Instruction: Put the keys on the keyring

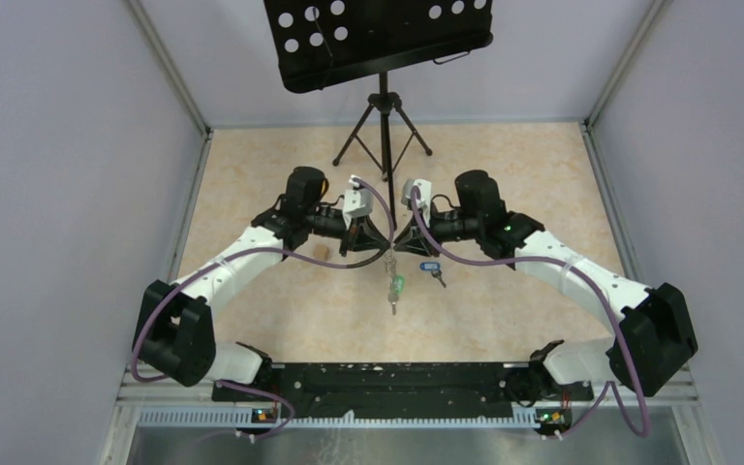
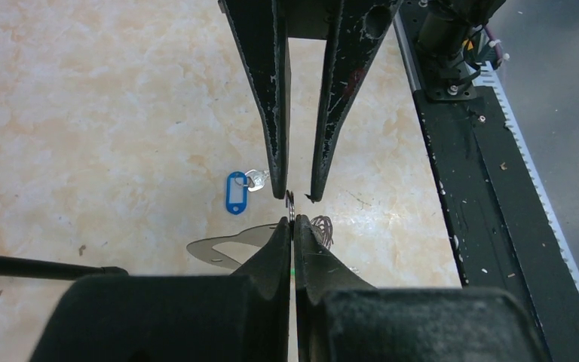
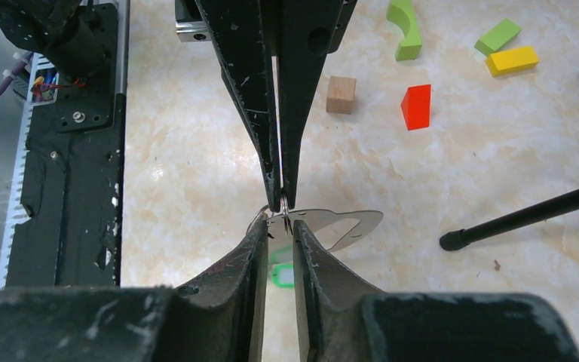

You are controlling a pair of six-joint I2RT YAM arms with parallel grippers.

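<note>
The table [image 2: 83,113] is smooth and a bit shiny, like pale stone. The blue tag [image 2: 236,193] is shiny plastic, and its key [image 2: 255,179] is shiny metal. The keyring [image 2: 291,202] is thin bright metal. The left gripper [image 3: 280,200] and right gripper [image 2: 298,196] are dull black and scratched. One block [image 3: 341,95] is plain wood; the red block [image 3: 416,106] looks smooth and dull.

Lighting bright and even, from overhead. Pale grey shadows lie on the tabletop [image 3: 196,173] mid-frame. Left hand [image 2: 292,220] and right hand [image 3: 280,222] blur toward 6 o'clock.
</note>
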